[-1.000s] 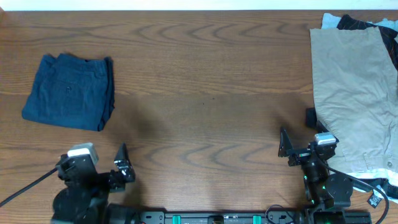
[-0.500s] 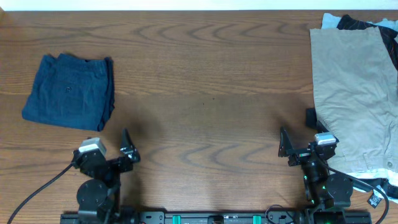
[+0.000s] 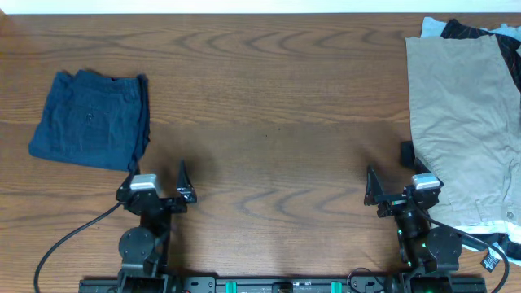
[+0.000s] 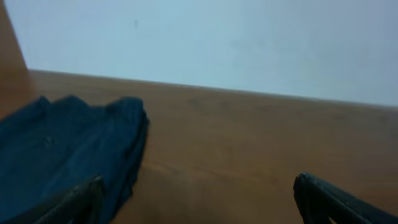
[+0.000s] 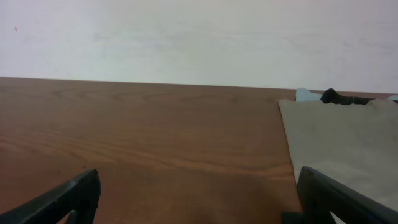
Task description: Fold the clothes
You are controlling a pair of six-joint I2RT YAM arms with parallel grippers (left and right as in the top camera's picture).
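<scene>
While both arms were drawn back at the near edge of the wooden table [image 3: 277, 98], the folded navy blue shorts [image 3: 91, 120] were seen lying flat on the left part of it, ahead of the left gripper [image 4: 198, 186] and a little to its left. In the overhead view the nearest corner of the shorts was found close to that gripper but apart from it. In the left wrist view the shorts were seen spread ahead of the left finger [image 4: 74, 202], with bare wood between the two fingers. The left gripper's jaws were held wide apart, and nothing was gripped or touched by them.

The remaining clothes were piled at the right edge of the table. A beige garment [image 3: 460, 114] was spread on top, and a light blue piece [image 3: 435, 28] and a black piece [image 3: 468, 31] were seen showing from under its far end. The right gripper [image 5: 199, 176] was placed just beside the left edge of the beige garment. Its jaws were likewise spread wide, and nothing was held. Whether its right finger [image 5: 339, 199] was touching the beige cloth could not be told from either view.
</scene>
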